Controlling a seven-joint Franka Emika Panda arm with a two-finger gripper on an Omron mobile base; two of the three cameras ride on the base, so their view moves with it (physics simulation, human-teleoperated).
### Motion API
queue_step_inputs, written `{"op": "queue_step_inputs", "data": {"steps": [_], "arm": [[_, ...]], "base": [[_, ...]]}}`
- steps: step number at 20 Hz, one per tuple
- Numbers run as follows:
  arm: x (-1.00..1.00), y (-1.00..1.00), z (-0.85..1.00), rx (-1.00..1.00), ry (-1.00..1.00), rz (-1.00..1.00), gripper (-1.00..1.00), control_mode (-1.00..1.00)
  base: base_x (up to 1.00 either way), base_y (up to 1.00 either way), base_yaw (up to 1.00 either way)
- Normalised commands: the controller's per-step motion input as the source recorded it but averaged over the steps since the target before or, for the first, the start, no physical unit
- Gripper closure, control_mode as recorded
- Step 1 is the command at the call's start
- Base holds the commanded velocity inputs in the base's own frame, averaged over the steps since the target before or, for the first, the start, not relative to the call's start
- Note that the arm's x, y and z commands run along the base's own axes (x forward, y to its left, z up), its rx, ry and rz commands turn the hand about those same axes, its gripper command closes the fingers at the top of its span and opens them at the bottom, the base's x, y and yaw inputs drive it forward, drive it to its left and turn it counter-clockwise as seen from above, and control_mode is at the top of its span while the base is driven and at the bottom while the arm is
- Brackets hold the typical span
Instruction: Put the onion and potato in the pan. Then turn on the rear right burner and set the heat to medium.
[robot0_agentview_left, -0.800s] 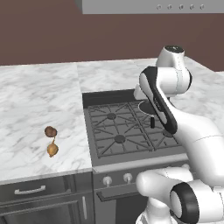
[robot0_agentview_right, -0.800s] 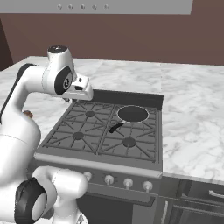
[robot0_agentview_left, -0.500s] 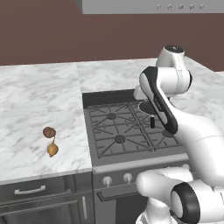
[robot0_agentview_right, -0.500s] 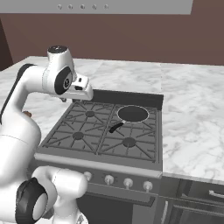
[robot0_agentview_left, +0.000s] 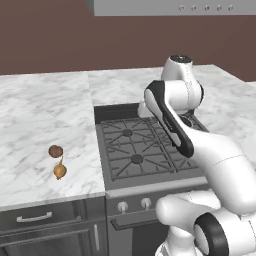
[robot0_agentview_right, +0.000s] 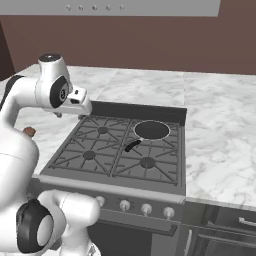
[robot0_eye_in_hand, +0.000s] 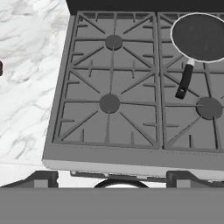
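Observation:
On the left counter lie the dark reddish-brown potato (robot0_agentview_left: 55, 150) and, just in front of it, the golden-tan onion (robot0_agentview_left: 60, 171). The potato (robot0_eye_in_hand: 1, 68) also peeks in at the left edge of the hand view. The pan (robot0_eye_in_hand: 199, 37), dark with a pale rim and a black handle (robot0_eye_in_hand: 184, 82), is empty and sits on the rear right burner, whose grate (robot0_eye_in_hand: 168, 72) shows around it. My gripper (robot0_eye_in_hand: 113, 178) is open and holds nothing. It hangs high over the stove's left half, well apart from the pan (robot0_agentview_right: 151, 130) and from both vegetables.
The four-burner stove (robot0_agentview_right: 102, 150) has a row of knobs (robot0_agentview_right: 135, 206) along its front. Marble counter (robot0_agentview_left: 35, 115) runs left of it and also to the right (robot0_agentview_right: 220, 130). A range hood (robot0_agentview_right: 145, 6) hangs above, and drawers (robot0_agentview_left: 35, 217) sit below the left counter.
The arm has swung left, from over the stove's right half toward its left half. The potato has rolled slightly left, the onion and pan have not moved, and the jaws stay open.

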Motion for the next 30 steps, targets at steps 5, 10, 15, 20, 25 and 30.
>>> {"op": "queue_step_inputs", "data": {"steps": [5, 10, 15, 20, 25, 30], "arm": [[0.0, 0.88, -0.13, 0.0, 0.0, 0.0, -1.0, -1.0], [0.0, 0.52, -0.06, 0.0, 0.0, 0.03, -1.0, -1.0], [0.0, 0.05, 0.0, 0.0, 0.0, 0.07, -1.0, -1.0], [-0.06, 0.04, 0.0, 0.0, 0.0, 0.13, -1.0, -1.0], [-0.33, 0.05, 0.0, 0.0, 0.0, 0.11, -1.0, -1.0], [-0.03, 0.35, 0.0, 0.0, 0.0, 0.01, -1.0, -1.0]], "base": [[0.0, 0.0, 0.0], [0.0, 0.0, 0.0], [0.0, 0.0, 0.0], [0.0, 0.0, 0.0], [0.0, 0.0, 0.0], [0.0, 0.0, 0.0]]}}
